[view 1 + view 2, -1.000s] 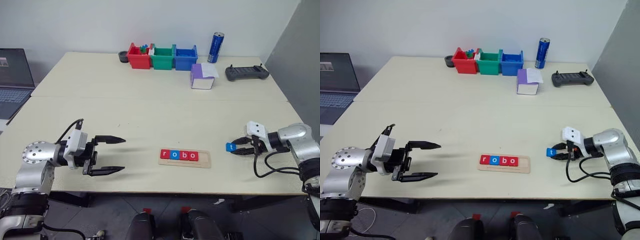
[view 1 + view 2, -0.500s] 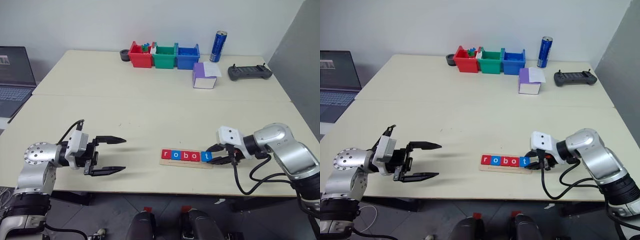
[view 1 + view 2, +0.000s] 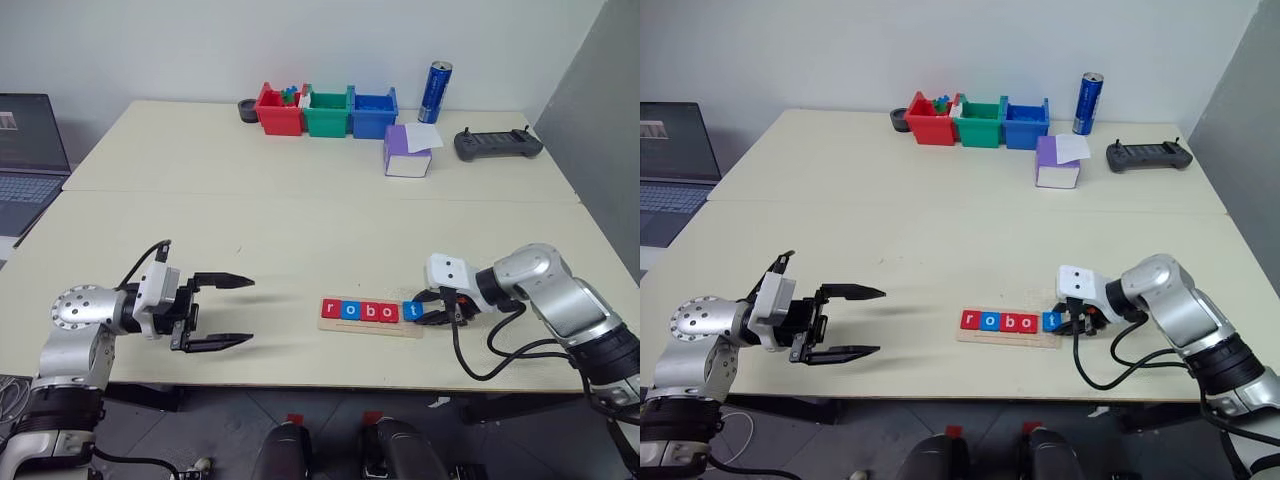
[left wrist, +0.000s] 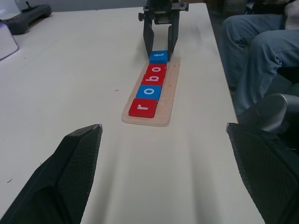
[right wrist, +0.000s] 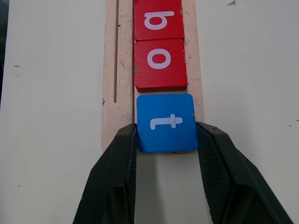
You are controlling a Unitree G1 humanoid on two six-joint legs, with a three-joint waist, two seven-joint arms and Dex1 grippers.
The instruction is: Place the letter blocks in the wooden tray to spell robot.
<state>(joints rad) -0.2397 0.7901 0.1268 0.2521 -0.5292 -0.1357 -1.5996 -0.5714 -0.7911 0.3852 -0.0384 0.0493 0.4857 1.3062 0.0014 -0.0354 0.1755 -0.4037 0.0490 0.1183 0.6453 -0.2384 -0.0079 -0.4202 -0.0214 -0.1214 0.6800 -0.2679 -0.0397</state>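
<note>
A pale table (image 3: pixel 300 215) stands against a white wall, with a laptop (image 3: pixel 25 150) off its left edge. Along the far side sit red, green and blue bins (image 3: pixel 325 110), a blue can (image 3: pixel 435 92), a purple-and-white box (image 3: pixel 405 152) and a black controller (image 3: pixel 498 144).

The wooden tray (image 3: pixel 371 325) lies near the front edge, between my two arms. Four letter blocks (image 3: pixel 360 310) sit in it in a row: red r, blue o, red b, red o. The fifth, the blue t block (image 5: pixel 166 122), is at the tray's right end, just beside the last o, its outer edge past the end of the wood.

My right gripper (image 5: pixel 166 154) is clamped on the t block, one finger against each side. My left gripper (image 3: pixel 228 311) hangs above the table well left of the tray, fingers spread wide, holding nothing.
</note>
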